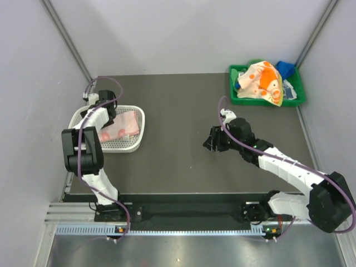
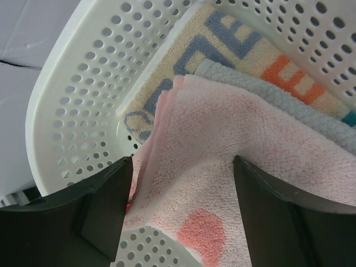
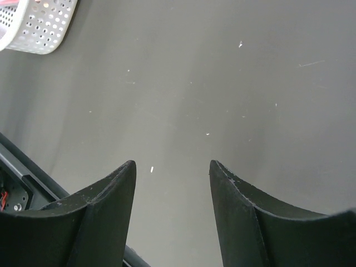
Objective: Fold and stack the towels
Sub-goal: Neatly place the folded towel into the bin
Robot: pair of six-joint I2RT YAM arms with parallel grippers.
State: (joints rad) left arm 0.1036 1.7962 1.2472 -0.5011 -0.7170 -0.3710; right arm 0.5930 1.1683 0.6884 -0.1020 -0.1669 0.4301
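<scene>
roughly halfway: pink towel [image 2: 267, 139] tops the basket [image 2: 72, 111] stack, orange towel [image 1: 261, 80] waits in the tray [image 1: 261, 103], left gripper [image 2: 182, 161] and right gripper [image 3: 172, 164] apart.

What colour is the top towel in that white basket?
The towel is pink with a coral patch; left wrist view.

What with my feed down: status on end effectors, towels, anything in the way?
Left end effector open, straddling pink towel in white basket. Right end effector open, empty, over table. More towels in green tray. Nothing blocking.

basket wall [image 2: 83, 100] crowds left gripper [image 2: 181, 167], table centre [image 3: 222, 83] open
</scene>
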